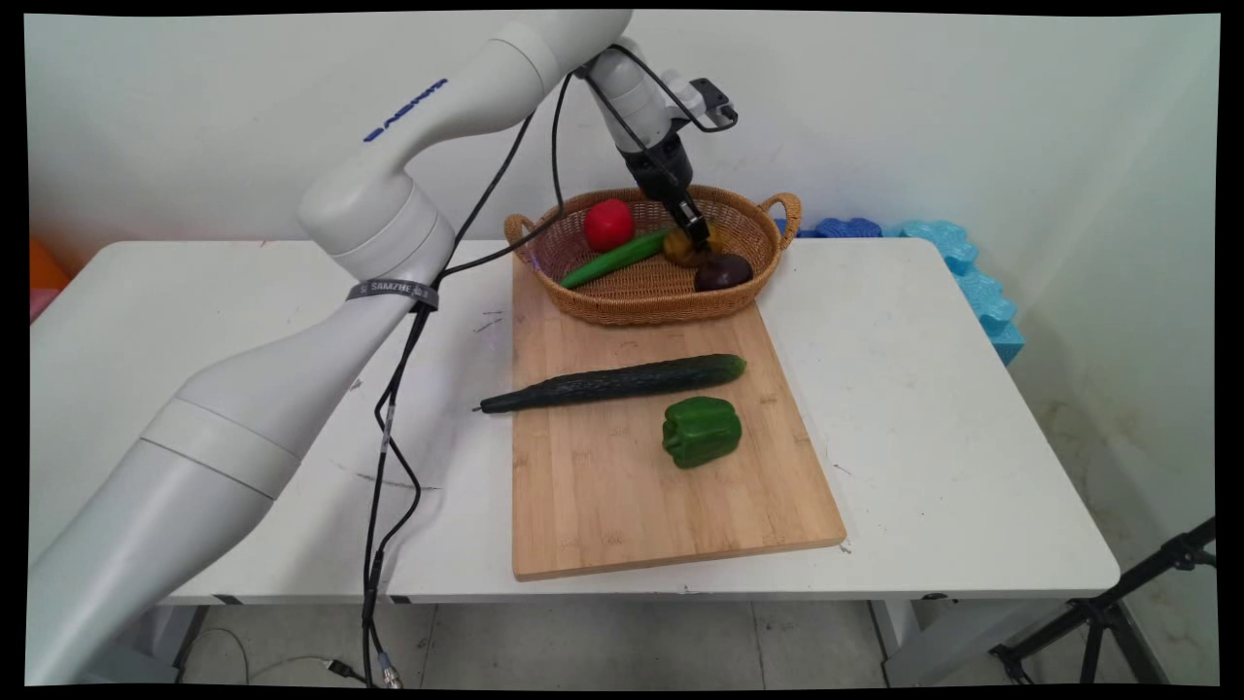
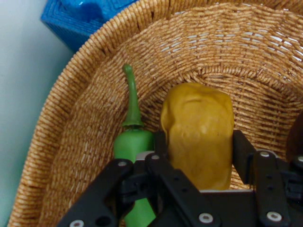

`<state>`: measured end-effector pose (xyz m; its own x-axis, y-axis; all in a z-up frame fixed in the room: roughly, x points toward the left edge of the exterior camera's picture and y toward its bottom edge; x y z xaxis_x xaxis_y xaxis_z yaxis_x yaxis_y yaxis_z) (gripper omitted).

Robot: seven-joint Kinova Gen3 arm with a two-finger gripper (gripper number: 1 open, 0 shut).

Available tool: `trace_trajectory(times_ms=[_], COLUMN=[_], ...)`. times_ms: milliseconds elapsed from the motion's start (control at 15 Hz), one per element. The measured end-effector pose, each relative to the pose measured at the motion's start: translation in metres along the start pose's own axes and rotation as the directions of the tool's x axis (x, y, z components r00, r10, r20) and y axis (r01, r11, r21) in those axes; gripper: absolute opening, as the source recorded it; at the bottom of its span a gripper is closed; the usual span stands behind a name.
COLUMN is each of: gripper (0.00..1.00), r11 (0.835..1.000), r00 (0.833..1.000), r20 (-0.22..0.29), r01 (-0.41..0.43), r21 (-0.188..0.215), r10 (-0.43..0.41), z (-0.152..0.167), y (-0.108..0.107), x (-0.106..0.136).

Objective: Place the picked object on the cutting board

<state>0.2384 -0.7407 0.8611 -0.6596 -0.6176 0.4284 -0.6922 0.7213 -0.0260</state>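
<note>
My gripper [image 1: 696, 235] reaches down into the wicker basket [image 1: 583, 303] at the back of the board. It is shut on a yellow pepper [image 1: 679, 251]. In the hand view the yellow pepper [image 2: 199, 113] sits between the two black fingers [image 2: 159, 142], which press against its sides; the gripper [image 2: 197, 142] is low over the basket floor [image 2: 246, 56]. A long green chili [image 2: 132, 137] lies just left of it, its stem pointing away. In the main view the green chili [image 1: 612, 260] lies slantwise, with a red tomato [image 1: 608, 224] behind it and a dark purple fruit [image 1: 722, 272] at the right.
A wooden cutting board [image 1: 603, 486] lies in front of the basket, carrying a long dark cucumber [image 1: 612, 382] and a green bell pepper [image 1: 701, 431]. Blue foam pieces [image 1: 957, 258] line the table's far right edge. Black cables [image 1: 389, 428] hang from the arm at the left.
</note>
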Motion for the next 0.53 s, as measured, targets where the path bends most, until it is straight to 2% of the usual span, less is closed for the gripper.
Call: trace_trajectory(times_ms=[200,333,533], gripper=[0.0,0.0,0.0], r11=[1.0,1.0,0.997], r00=[1.0,0.997,0.986], r20=[-0.022,-0.069,-0.167], r01=[0.008,0.027,0.017], r21=[0.008,-0.011,-0.078], r10=[-0.008,-0.028,-0.03], z=[-0.011,-0.032,-0.08], y=[0.002,0.006,0.026], x=[0.001,0.004,0.011])
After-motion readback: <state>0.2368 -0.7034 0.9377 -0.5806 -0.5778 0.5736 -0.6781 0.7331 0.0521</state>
